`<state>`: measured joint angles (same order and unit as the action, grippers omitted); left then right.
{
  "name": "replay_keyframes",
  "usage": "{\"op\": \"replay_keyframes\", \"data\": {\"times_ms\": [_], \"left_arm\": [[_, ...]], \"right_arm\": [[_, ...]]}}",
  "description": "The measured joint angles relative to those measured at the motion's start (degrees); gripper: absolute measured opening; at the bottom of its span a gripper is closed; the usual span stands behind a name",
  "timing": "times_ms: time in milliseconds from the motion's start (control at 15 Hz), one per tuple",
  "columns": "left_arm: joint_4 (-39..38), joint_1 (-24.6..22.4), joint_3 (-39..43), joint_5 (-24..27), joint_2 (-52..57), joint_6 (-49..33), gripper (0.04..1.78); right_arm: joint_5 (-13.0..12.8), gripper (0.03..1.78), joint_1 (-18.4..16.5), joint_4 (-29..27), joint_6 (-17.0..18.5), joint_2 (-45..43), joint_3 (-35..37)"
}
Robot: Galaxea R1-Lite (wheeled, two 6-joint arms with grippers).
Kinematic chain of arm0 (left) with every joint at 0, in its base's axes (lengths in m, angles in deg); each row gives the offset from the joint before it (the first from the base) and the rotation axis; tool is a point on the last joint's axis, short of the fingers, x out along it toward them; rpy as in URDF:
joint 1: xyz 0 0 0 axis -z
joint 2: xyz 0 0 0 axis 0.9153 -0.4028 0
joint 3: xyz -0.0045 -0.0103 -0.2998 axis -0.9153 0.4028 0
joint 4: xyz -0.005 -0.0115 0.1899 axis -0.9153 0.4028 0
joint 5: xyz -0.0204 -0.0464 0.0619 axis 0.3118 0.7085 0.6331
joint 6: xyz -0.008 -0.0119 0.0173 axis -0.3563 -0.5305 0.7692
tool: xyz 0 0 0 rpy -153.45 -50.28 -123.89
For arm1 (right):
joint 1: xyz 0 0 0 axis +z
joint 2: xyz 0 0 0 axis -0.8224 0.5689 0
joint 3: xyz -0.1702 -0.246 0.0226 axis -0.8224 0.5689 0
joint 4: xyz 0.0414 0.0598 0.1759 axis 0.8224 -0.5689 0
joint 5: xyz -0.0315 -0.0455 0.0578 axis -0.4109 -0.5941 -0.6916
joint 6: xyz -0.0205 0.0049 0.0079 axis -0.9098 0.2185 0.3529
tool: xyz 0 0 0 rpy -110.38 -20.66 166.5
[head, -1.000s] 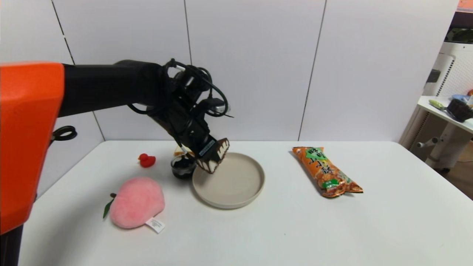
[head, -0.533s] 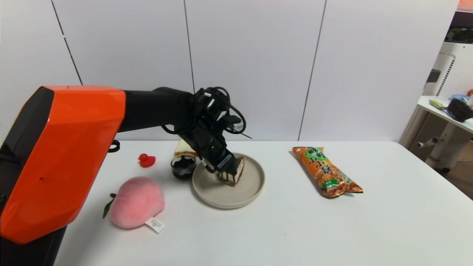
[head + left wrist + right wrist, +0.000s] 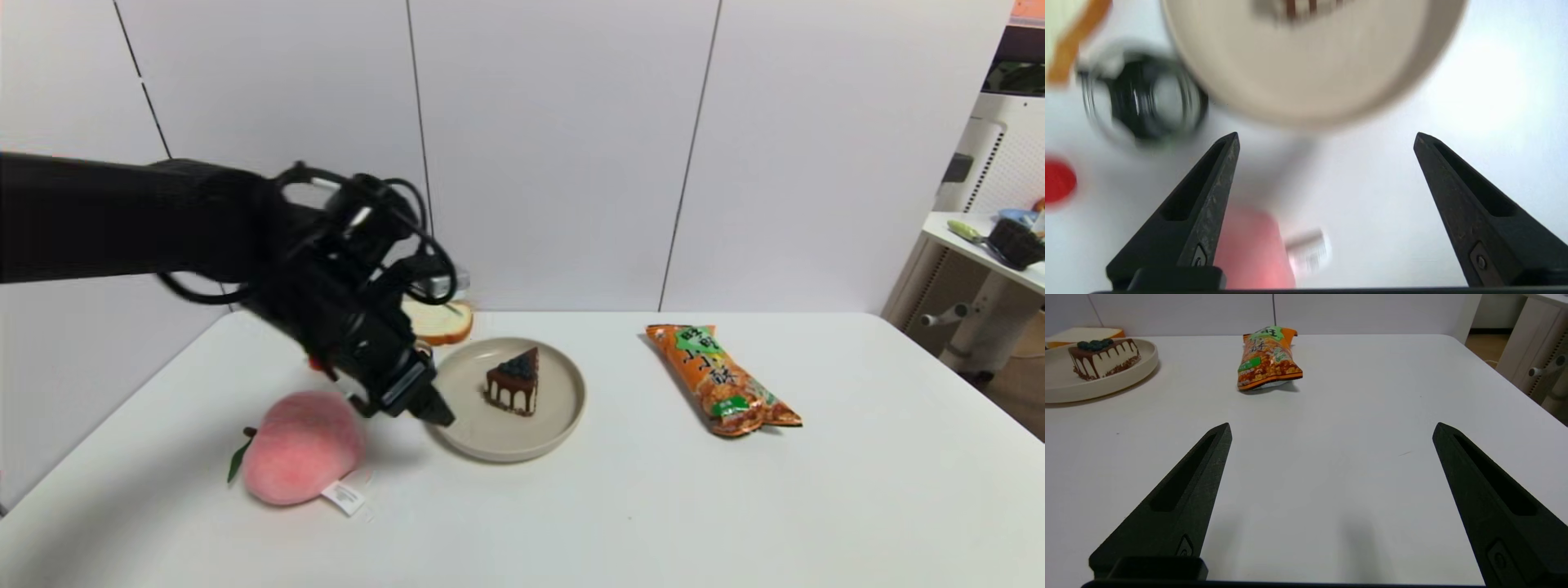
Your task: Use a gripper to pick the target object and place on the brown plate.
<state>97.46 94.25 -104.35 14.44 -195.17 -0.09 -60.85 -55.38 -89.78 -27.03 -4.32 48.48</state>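
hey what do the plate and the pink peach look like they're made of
The brown plate looks like matte ceramic or plastic: even beige, no gloss, low molded rim. The pink peach looks like soft plush fabric: fuzzy surface, sewn-on white tag.

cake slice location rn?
In the head view the cake slice sits upright on the brown plate, mid-table, with the snack bag on its right and the open left gripper at the plate's left rim.

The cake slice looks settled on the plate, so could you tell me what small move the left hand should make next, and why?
Probably pull the left hand up and back toward the robot, away from the brown plate. The cake slice sits upright on the plate, apart from the open, empty fingers, so only clearing away remains. The plush peach lies close by, so lifting first seems safer.
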Motion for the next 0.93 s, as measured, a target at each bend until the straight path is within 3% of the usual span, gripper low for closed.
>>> {"op": "replay_keyframes", "data": {"times_ms": [267,533,733,933], "left_arm": [[-11.4,-7.6,35.2,0.0,25.6,-1.4,1.61],[-31.1,-16.8,67.5,0.0,52.3,-5.7,1.65],[-41.7,-22.2,80.0,-0.7,70.5,-7.3,1.67],[-39.8,-25.3,84.7,-4.0,86.5,-8.1,1.67]], "right_arm": [[0.0,1.7,0.0,0.0,0.0,0.0,0.0],[0.0,1.7,0.0,0.0,0.0,0.0,0.0],[0.0,1.7,0.0,0.0,0.0,0.0,0.0],[0.0,1.7,0.0,0.0,0.0,0.0,0.0]]}}
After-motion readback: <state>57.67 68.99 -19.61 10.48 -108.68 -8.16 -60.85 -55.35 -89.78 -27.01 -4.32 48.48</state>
